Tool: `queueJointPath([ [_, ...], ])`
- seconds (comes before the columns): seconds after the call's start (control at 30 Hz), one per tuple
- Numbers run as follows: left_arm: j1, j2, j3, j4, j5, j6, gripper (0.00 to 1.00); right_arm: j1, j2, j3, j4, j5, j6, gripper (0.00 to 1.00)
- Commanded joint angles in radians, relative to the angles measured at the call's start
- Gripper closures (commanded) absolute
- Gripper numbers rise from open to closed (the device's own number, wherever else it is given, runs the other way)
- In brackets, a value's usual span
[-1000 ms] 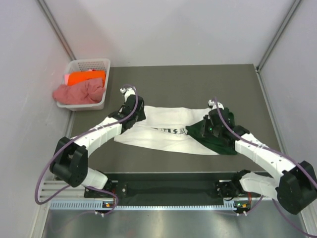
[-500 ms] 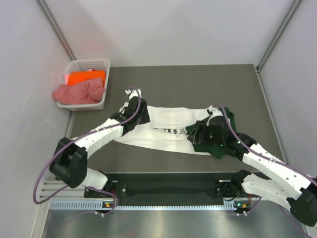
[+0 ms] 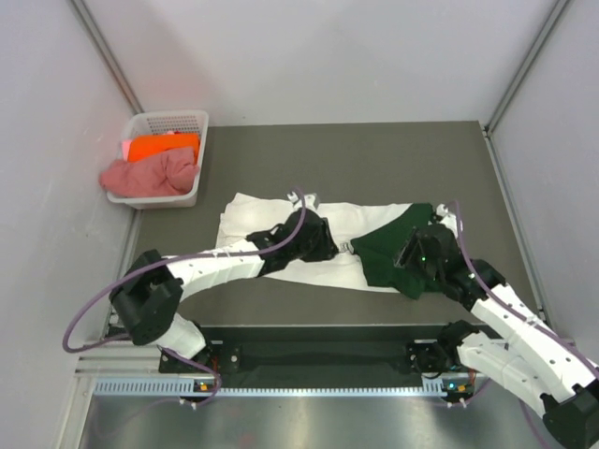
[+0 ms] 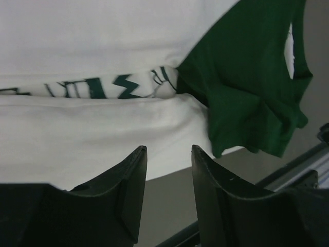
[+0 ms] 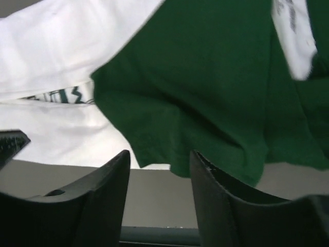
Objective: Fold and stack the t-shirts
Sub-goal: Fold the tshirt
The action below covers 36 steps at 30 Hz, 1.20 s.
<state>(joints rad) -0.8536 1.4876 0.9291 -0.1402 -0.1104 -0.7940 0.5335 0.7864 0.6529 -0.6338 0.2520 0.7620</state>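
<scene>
White-and-green t-shirt (image 3: 251, 213) now lies flatter, its green sleeve (image 3: 388, 254) folded in at 3 o'clock. Left gripper (image 4: 167, 150) has slid to the middle and right gripper (image 5: 159, 154) has backed off, both spread and empty, so this fold looks done.

White lattice basket (image 3: 173, 116) — far-left, grey table (image 3: 374, 159)

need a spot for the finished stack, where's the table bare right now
Widest bare table runs between the back wall and the white-and-green t-shirt, right of the basket. A smaller patch sits between the shirt's green end and the table's right edge. The near strip is crowded: both arms cross it, left gripper and right gripper open over the shirt.
</scene>
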Motion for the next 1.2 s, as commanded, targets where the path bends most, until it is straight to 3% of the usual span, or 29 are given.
queueJointPath([
  [0.0,-0.096,0.06,0.019,0.161,0.06,-0.166,0.55,-0.007,-0.049,-0.048,-0.113,0.085,0.175,0.53],
  [0.03,-0.113,0.081,0.025,0.198,0.06,-0.183,0.55,-0.006,-0.055,-0.056,-0.154,0.092,0.201,0.6],
  [0.1,-0.154,0.15,0.056,0.224,0.061,-0.221,0.55,-0.006,-0.067,-0.076,-0.193,0.122,0.267,0.63],
  [0.23,-0.193,0.244,0.114,0.249,0.081,-0.264,0.56,-0.006,-0.079,-0.088,-0.233,0.17,0.29,0.5],
  [0.37,-0.219,0.316,0.175,0.209,0.075,-0.28,0.57,-0.006,-0.056,-0.073,-0.276,0.2,0.316,0.5],
  [0.7,-0.236,0.387,0.201,0.191,0.078,-0.301,0.63,-0.006,-0.098,-0.101,-0.293,0.219,0.324,0.49],
  [1.17,-0.283,0.336,0.189,0.061,-0.069,-0.295,0.53,-0.006,-0.014,-0.164,-0.224,0.158,0.306,0.49],
])
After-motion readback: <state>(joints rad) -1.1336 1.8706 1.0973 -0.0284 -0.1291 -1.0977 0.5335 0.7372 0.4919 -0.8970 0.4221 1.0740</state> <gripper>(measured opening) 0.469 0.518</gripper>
